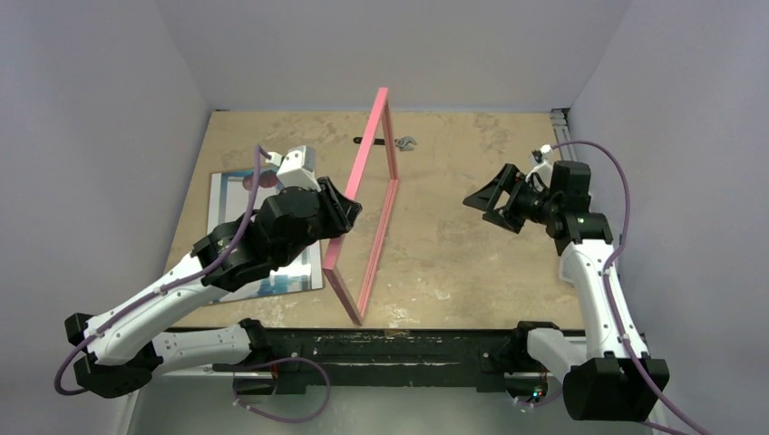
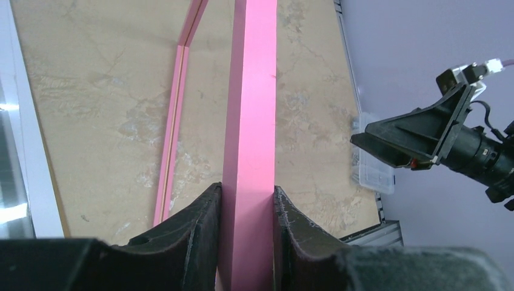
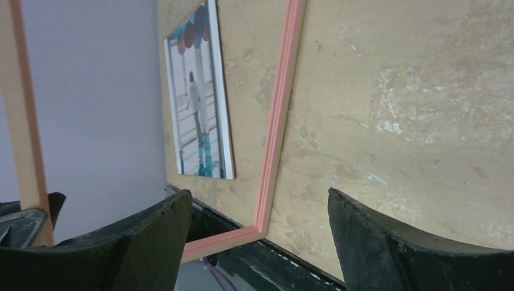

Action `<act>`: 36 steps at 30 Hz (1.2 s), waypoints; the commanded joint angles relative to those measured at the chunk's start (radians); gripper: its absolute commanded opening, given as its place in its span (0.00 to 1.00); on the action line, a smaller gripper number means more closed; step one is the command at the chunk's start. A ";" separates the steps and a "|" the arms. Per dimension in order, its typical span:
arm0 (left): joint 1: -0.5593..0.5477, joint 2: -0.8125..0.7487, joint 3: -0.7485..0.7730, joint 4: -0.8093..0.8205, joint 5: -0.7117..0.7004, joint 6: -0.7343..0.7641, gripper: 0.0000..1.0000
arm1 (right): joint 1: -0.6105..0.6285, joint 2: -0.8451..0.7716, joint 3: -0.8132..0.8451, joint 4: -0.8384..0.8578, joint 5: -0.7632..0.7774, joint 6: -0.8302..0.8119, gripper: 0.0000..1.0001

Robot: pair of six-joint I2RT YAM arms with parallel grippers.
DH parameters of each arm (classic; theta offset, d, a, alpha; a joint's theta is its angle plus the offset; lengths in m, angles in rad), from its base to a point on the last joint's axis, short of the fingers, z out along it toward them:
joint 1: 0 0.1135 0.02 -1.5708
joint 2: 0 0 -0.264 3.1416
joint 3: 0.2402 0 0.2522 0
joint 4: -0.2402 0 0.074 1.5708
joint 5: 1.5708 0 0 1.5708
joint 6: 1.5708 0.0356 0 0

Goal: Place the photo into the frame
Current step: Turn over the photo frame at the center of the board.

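**Top external.** The frame (image 1: 365, 149) stands on one long edge on the table (image 1: 472, 263). Its long axis runs from the arm bases toward the far wall. The left pincer (image 1: 337, 213) is clamped on the upper long rail, toward its near end. The right pincer (image 1: 481, 207) hangs above the table, jaws spread wide, nothing in them, pointing at the frame from the other side and well apart from it. The photo (image 1: 231, 195) lies flat, picture up, under and behind the left pincer and partly hidden by that arm.

**Left wrist.** Both pads (image 2: 206, 212) press the flanks of the pink rail (image 2: 251, 109), which runs straight ahead of the pincer. The lower rail shows to its left, the open right pincer off to its right.

**Right wrist.** Fingers (image 3: 157, 233) wide, empty. Ahead of them is the frame's lower rail and near corner (image 3: 277, 121). Beyond it, seen through the opening, is the photo (image 3: 197, 103), long axis roughly along the rail. Cannot tell whether a pane is fitted.

**Judgement.** The photo sits on the left pincer's side, with the frame between it and the right pincer. The left arm is nearer but occupied. The frame probably has to be laid flat before the photo can go in.
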State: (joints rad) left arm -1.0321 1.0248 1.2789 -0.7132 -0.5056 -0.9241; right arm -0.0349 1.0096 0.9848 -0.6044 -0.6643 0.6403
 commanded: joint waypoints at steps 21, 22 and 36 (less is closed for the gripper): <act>0.168 0.083 -0.156 -0.193 0.103 -0.031 0.00 | 0.027 0.116 -0.144 0.063 0.085 -0.146 0.77; 0.168 0.092 -0.165 -0.181 0.106 -0.029 0.00 | 0.027 0.124 -0.147 0.064 0.094 -0.153 0.77; 0.170 0.256 -0.209 -0.102 0.152 0.008 0.00 | 0.094 0.265 -0.199 0.091 0.253 -0.217 0.75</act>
State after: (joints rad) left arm -0.8639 1.2476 1.0904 -0.7902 -0.3580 -0.9863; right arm 0.0246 1.2587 0.7921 -0.5465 -0.4885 0.4614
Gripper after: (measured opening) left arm 0.275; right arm 0.759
